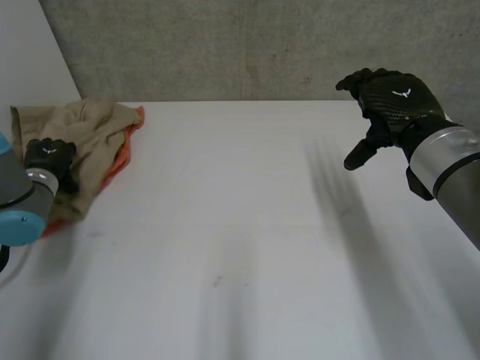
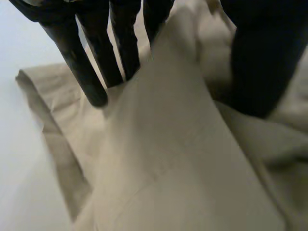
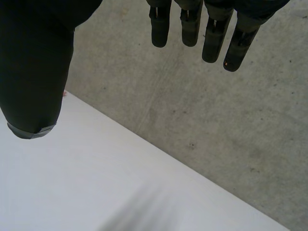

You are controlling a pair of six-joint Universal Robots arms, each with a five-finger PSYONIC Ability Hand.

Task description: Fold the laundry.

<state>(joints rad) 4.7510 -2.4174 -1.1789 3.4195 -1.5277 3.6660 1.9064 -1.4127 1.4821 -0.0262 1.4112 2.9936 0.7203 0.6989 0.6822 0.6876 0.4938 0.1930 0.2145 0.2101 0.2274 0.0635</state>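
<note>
A crumpled beige cloth lies at the table's far left, on top of an orange cloth whose edge shows along its right side. My left hand rests on the near part of the beige cloth. In the left wrist view a raised fold of the beige cloth stands between the fingers and the thumb, which close on it. My right hand hangs open in the air above the table's far right, fingers straight and thumb spread, holding nothing.
The white table stretches bare between the two arms. A grey concrete wall runs behind its far edge, and a white panel stands at the left rear, close behind the cloth pile.
</note>
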